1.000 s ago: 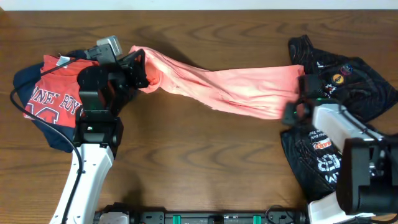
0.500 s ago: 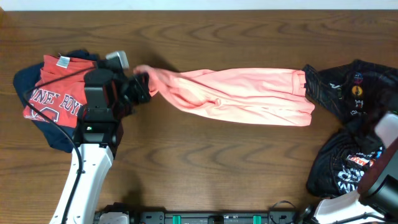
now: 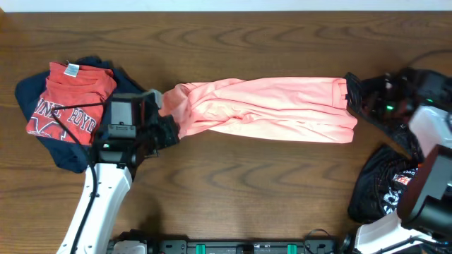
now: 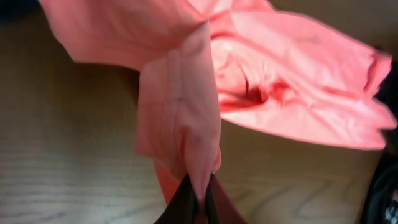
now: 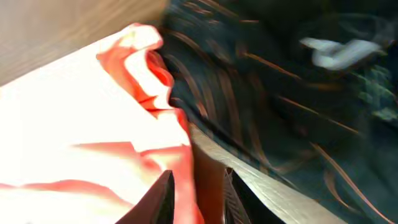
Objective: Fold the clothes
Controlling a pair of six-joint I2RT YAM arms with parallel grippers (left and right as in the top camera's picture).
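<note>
A salmon-pink garment (image 3: 268, 106) lies stretched left to right across the middle of the table. My left gripper (image 3: 168, 125) is shut on its left end. In the left wrist view the fingertips (image 4: 199, 200) pinch a fold of the pink cloth (image 4: 280, 81). My right gripper (image 3: 357, 106) is at its right end. In the right wrist view the fingers (image 5: 199, 199) are apart above the edge of the pink cloth (image 5: 74, 124), next to a black printed garment (image 5: 280, 93).
A red lettered jersey (image 3: 67, 102) lies on a navy garment (image 3: 42, 152) at the far left. Black printed clothes (image 3: 381, 190) are piled at the right edge, partly under my right arm. Bare wood table (image 3: 247, 183) lies in front of the pink garment.
My left gripper has drawn the left end of the pink garment toward the front. My right arm swung out to the far right, then came back to the garment's right end. The cloth lies straighter.
</note>
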